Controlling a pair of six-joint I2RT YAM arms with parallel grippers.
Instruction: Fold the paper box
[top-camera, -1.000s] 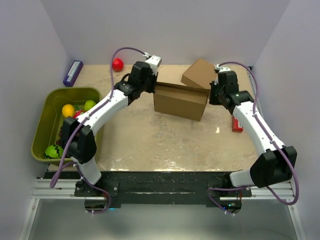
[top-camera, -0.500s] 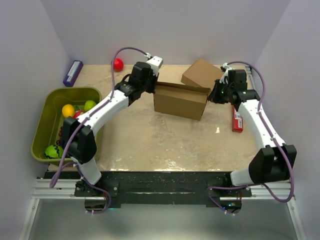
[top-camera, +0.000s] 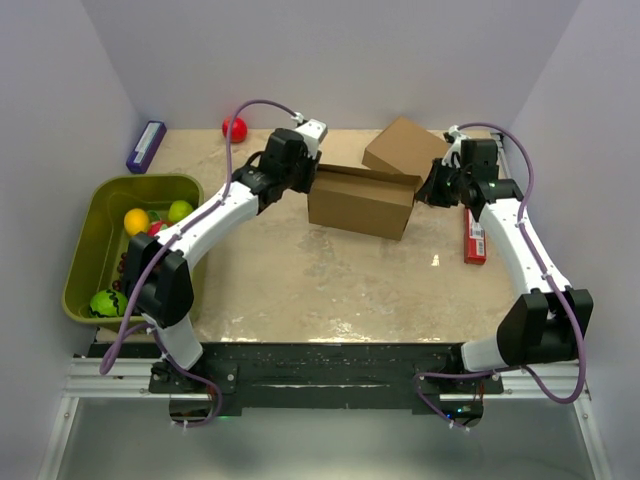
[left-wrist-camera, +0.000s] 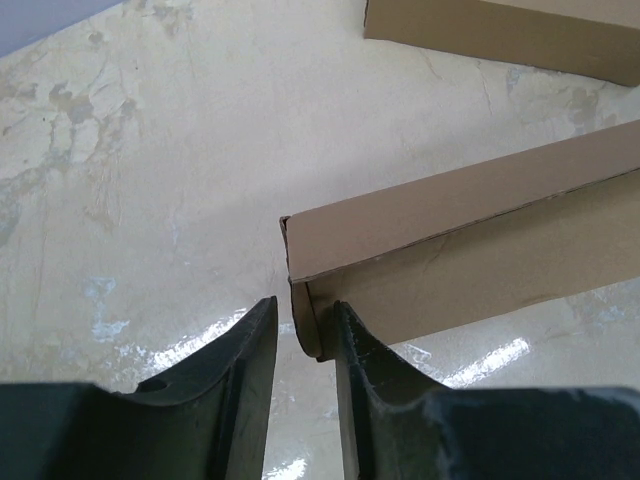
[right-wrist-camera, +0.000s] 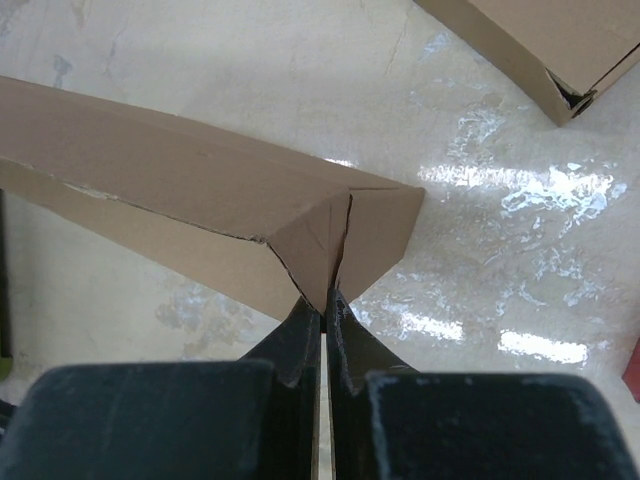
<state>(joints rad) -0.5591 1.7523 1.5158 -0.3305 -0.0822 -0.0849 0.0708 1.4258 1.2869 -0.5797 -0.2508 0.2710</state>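
Note:
The paper box (top-camera: 360, 200), a brown shallow carton, stands mid-table between both arms. My left gripper (top-camera: 308, 178) is at its left end. In the left wrist view the jaws (left-wrist-camera: 305, 325) stand slightly open, astride the end wall's corner (left-wrist-camera: 305, 310), with a gap on the left side. My right gripper (top-camera: 430, 190) is at the box's right end. In the right wrist view its fingers are shut, tips (right-wrist-camera: 327, 303) right under the pointed corner where two flaps (right-wrist-camera: 350, 240) meet at a seam.
A second brown carton (top-camera: 403, 147) lies just behind the box. A green bin (top-camera: 78, 262) with several balls sits at the left, a red ball (top-camera: 234, 128) and a purple box (top-camera: 146, 146) at the back left. A red packet (top-camera: 474, 240) lies at the right.
My left jaws have opened off the box's left end. The right gripper has closed fully and its wrist has swung to the box's right corner.

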